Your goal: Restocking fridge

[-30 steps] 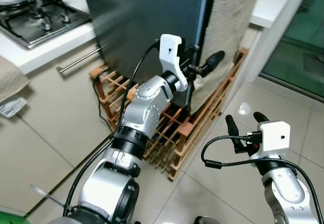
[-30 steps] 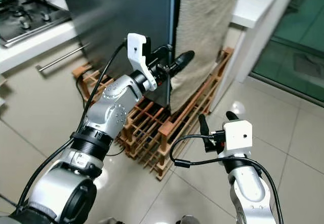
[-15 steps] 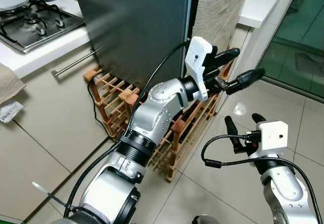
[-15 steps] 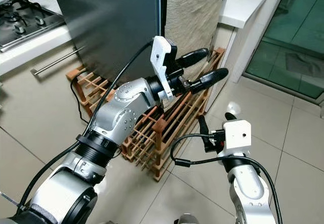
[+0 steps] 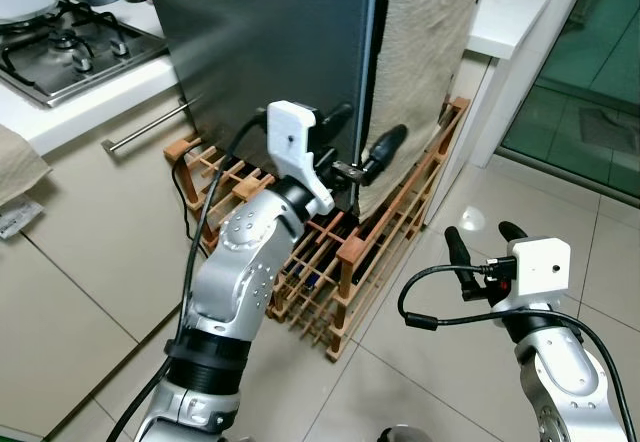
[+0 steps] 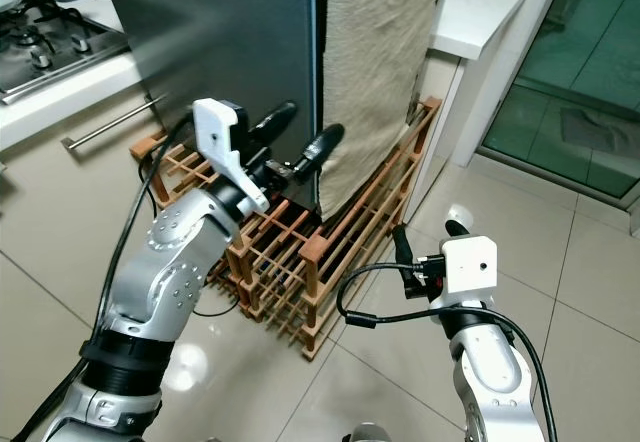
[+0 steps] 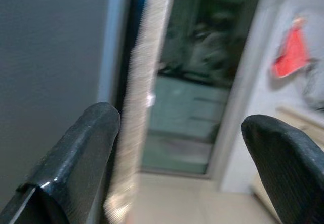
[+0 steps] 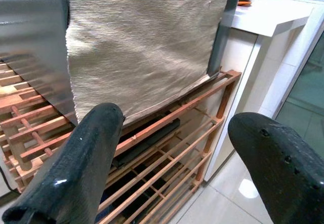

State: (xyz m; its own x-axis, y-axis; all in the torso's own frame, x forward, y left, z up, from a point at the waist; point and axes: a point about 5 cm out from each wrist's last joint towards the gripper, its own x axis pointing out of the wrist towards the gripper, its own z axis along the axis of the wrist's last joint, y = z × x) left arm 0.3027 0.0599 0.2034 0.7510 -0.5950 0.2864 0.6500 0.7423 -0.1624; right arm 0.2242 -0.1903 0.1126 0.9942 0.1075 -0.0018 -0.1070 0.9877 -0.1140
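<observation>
Left eye view has the fridge point(image 5: 270, 52) dead ahead, a tall dark grey slab with its door shut, standing between the kitchen counter point(image 5: 95, 97) and a beige cloth point(image 5: 425, 52) that hangs down over its side. The left gripper point(image 5: 362, 137) is raised at the fridge's front corner, fingers spread wide with nothing between them, probably lining up on the door edge to pull it open. A wooden rack point(image 5: 340, 252) sits on the floor at the fridge's foot, right under that arm. The right gripper point(image 5: 485, 240) hangs low over the tiles, also wide open and empty, likely just kept out of the way.
</observation>
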